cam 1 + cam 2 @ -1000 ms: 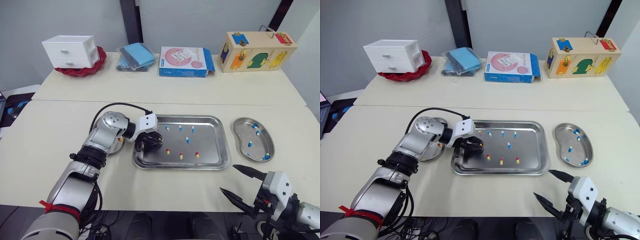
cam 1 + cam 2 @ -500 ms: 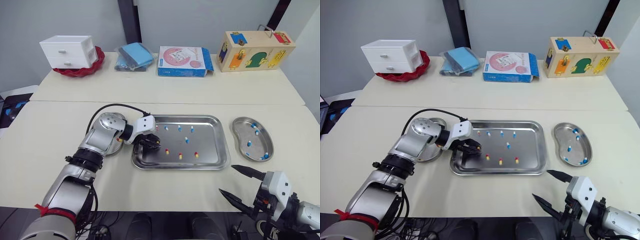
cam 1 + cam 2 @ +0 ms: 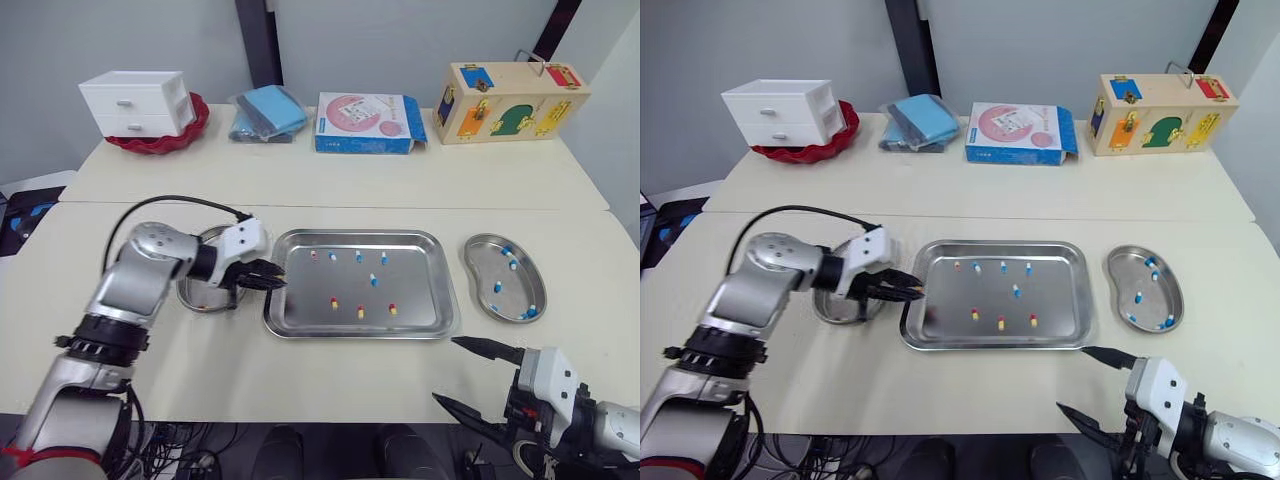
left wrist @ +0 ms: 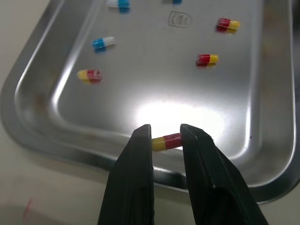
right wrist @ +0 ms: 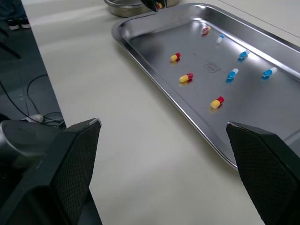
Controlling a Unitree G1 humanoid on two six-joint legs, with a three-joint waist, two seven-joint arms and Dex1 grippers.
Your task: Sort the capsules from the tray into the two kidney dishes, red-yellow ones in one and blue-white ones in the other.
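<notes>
Left tool (image 3: 278,285) withdrawn from centre to left rim of tray (image 3: 360,334), clamped on red-yellow capsule (image 4: 167,140).
Left dish (image 3: 193,301) partly hidden behind it; right tool (image 3: 445,369) fingers apart by bench (image 3: 350,380) edge; right dish (image 3: 522,285) holds blue-white capsules (image 3: 498,287).

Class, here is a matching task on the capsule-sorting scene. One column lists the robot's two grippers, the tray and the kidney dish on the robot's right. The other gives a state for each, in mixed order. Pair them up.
Column one
1. left gripper
2. right gripper
3. tray
4. right kidney dish

Column two
A. open, holding nothing
B. holds only blue-white capsules
C. shut on a red-yellow capsule
D. holds capsules of both colours

Pairs: 1-C, 2-A, 3-D, 4-B
</notes>
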